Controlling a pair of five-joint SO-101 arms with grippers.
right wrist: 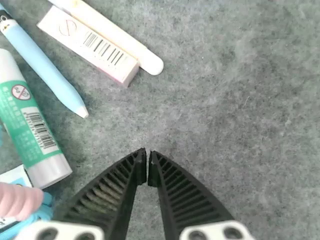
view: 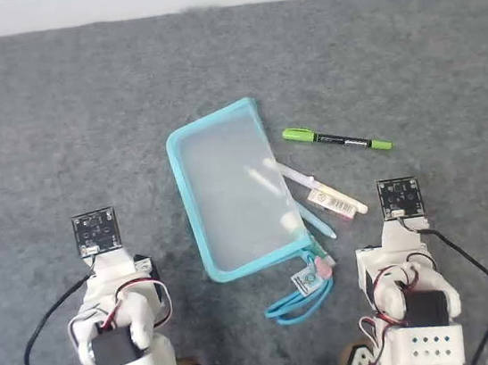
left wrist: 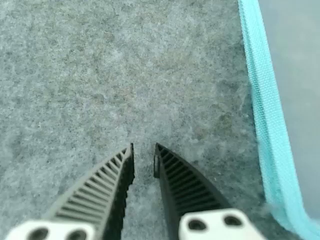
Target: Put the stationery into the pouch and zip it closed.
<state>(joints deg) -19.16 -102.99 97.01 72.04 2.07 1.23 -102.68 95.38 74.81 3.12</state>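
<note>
Right gripper tips pressed together, empty. Left gripper tips slightly apart, empty, beside pouch. Blue pen and eraser near right gripper; green marker farther off. Likely loading not begun; next: spread fingers, grasp pen.

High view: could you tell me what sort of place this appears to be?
Likely a robot-training tabletop: a grey felt-like mat, left arm and right arm side by side, and a teal pouch with pens beside it.
</note>
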